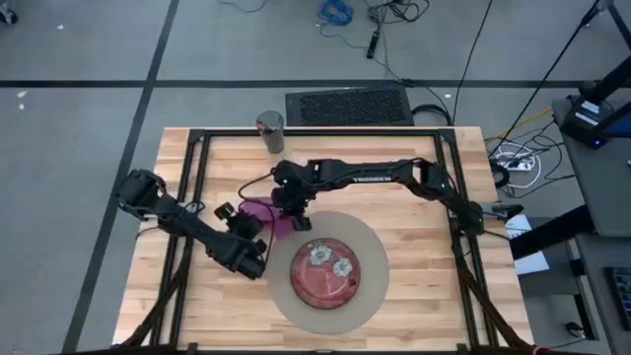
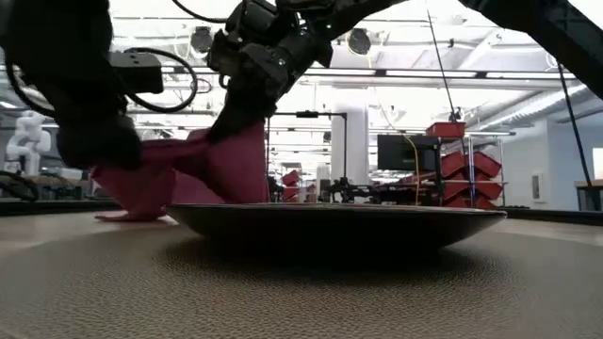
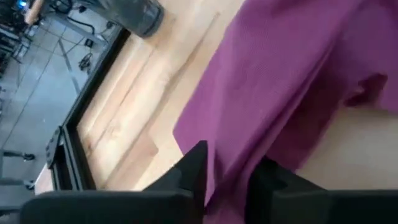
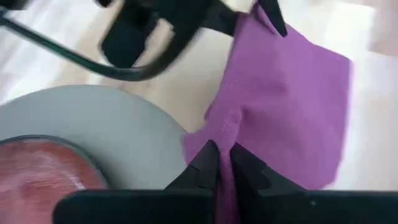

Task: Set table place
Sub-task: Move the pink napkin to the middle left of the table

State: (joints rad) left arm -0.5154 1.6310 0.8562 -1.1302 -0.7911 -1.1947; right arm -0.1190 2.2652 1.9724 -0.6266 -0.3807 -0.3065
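A purple napkin [image 1: 264,211] is held between both grippers on the table [image 1: 414,266], just left of the round beige mat [image 1: 370,286]. On the mat sits a red plate [image 1: 323,271]. My right gripper [image 1: 298,222] is shut on the napkin's edge nearest the mat. My left gripper [image 1: 250,225] is shut on the opposite side of the napkin. In the low view the napkin [image 2: 203,169] rises in a peak toward my right gripper [image 2: 236,118], and its lower edge [image 2: 122,215] lies on the table. My left gripper pinches a bunched part of the napkin [image 3: 233,168] between its two fingers, coming from the near side and slanting down. The cloth spreads out beyond the fingers over the wood. How many layers it holds, I cannot tell. My right gripper pinches a raised fold of the napkin [image 4: 225,134] between its two fingers, at the edge beside the mat, from above and pointing down. The fold is drawn up into a ridge, while the rest of the cloth slopes down toward the table.
A metal cup [image 1: 270,130] stands upright near the table's far edge. The black rail frame [image 1: 192,187] runs along the left side. Bare wood lies to the right of the mat and along the near left.
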